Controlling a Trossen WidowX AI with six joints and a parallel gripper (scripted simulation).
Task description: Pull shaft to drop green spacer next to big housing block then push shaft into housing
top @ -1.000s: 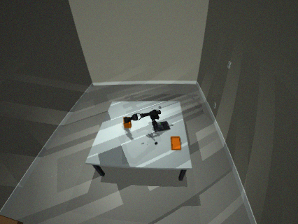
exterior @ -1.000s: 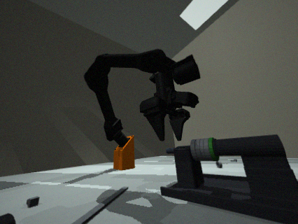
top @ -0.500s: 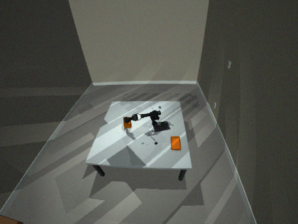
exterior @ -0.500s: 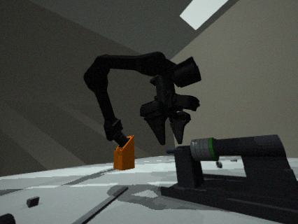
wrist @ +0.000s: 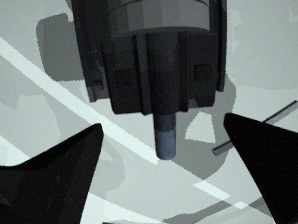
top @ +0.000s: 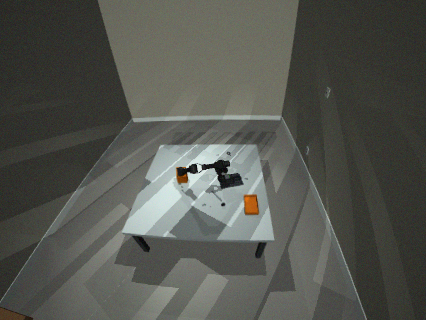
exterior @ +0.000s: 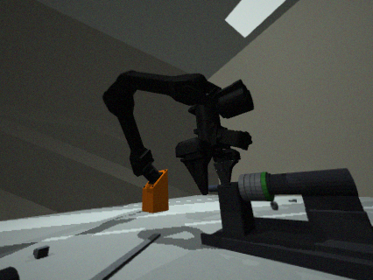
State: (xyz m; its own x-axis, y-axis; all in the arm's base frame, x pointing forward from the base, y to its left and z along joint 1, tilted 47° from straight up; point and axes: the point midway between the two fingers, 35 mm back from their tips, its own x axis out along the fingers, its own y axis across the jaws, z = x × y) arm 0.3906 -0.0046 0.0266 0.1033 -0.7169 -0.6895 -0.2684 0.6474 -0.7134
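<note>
The dark housing block [exterior: 326,181] stands at the right of the fixture in the exterior view. The green spacer [exterior: 263,185] is on the shaft line, against the housing block. Several grey spacers [exterior: 249,187] [wrist: 160,17] sit side by side between it and the support post [exterior: 234,207]. The shaft's blue-grey free end [exterior: 213,189] [wrist: 165,144] sticks out beyond the post. My gripper [exterior: 214,188] [wrist: 164,124] is open and empty, pointing down. Its fingers stand wide apart, one on each side of the shaft end in the wrist view. Contact cannot be made out.
The fixture's dark base [exterior: 280,234] lies on the white table [top: 160,220]. An orange block [top: 182,177] [exterior: 155,199] is at the arm's base. An orange tray [top: 251,205] lies nearer the front right. A thin dark bar [exterior: 124,259] [wrist: 281,116] and a small dark block [exterior: 41,252] lie beside the fixture.
</note>
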